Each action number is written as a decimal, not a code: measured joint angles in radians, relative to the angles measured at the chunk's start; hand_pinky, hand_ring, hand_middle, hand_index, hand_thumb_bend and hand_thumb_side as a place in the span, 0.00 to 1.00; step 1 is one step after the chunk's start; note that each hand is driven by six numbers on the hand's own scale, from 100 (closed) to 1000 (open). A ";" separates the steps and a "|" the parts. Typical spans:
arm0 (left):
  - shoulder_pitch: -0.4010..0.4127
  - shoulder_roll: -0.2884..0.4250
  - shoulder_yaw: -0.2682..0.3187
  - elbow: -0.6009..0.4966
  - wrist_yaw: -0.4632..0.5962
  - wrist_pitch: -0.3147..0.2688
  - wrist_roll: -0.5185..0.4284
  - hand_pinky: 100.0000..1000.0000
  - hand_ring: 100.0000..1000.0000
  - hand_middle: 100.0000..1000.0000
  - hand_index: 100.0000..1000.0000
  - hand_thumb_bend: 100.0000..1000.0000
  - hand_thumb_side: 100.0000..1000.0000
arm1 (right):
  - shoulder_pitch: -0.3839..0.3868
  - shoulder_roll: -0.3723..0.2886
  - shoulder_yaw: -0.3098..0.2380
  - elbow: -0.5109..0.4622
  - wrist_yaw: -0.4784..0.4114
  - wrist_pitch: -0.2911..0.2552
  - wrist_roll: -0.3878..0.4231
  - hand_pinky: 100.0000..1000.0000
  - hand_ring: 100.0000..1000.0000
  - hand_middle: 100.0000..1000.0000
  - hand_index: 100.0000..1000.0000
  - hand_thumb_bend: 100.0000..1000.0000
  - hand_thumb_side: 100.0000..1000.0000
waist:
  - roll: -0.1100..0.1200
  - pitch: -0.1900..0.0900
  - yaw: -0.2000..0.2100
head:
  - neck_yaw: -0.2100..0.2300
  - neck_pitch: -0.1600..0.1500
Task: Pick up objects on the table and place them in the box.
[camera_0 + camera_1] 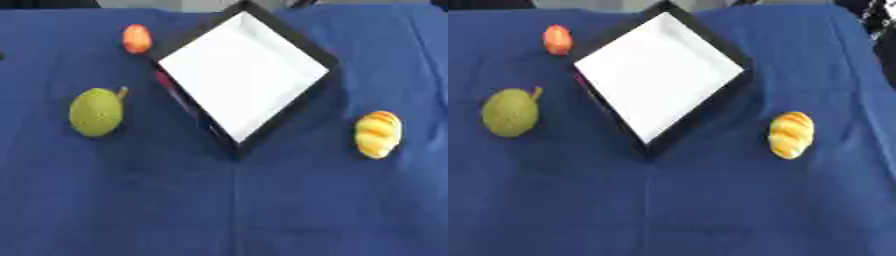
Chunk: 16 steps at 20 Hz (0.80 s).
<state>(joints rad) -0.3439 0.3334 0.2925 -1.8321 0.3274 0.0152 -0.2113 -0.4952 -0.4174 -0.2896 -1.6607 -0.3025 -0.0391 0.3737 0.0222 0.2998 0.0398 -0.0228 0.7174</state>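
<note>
Blue tablecloth: covers the whole work surface.

Box: black walls, white floor, turned corner-on at centre, nothing inside. Open top allows dropping from above.

Green fruit, with stem: left of box, apart from it. Probably within easier reach of the left arm.

Yellow striped bread-like item: right of box, apart from it. Probably suits the right arm.

Small orange item: far left, near the box's upper left wall.

Hands: neither in view; open or closed cannot be told. No pick begun.
</note>
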 measured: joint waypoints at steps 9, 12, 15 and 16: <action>0.000 0.000 0.000 0.000 -0.002 -0.001 -0.003 0.56 0.67 0.70 0.74 0.00 0.46 | 0.002 0.000 0.000 0.000 0.003 -0.001 0.001 1.00 0.77 0.73 0.87 0.00 0.52 | 0.000 0.000 0.001 | 0.000 -0.001; -0.002 0.000 0.000 0.000 -0.002 -0.001 -0.003 0.56 0.67 0.70 0.74 0.00 0.44 | 0.003 0.000 -0.001 0.000 0.003 -0.001 0.000 1.00 0.77 0.73 0.86 0.00 0.53 | 0.000 0.000 0.001 | -0.009 -0.001; -0.028 0.006 -0.002 0.003 -0.006 -0.003 -0.001 0.56 0.67 0.71 0.75 0.00 0.35 | 0.003 0.000 -0.005 0.001 0.003 -0.001 0.000 1.00 0.77 0.73 0.86 0.00 0.52 | 0.000 0.000 0.001 | -0.024 -0.001; -0.041 0.020 -0.007 0.011 -0.014 -0.006 -0.004 0.56 0.67 0.71 0.75 0.00 0.31 | 0.003 -0.001 -0.005 0.003 0.004 -0.001 -0.001 1.00 0.77 0.73 0.86 0.00 0.52 | 0.000 0.000 0.001 | -0.026 -0.001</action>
<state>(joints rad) -0.3852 0.3537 0.2854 -1.8216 0.3138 0.0094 -0.2151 -0.4918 -0.4182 -0.2950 -1.6577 -0.2984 -0.0402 0.3731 0.0222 0.2998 0.0403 -0.0484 0.7164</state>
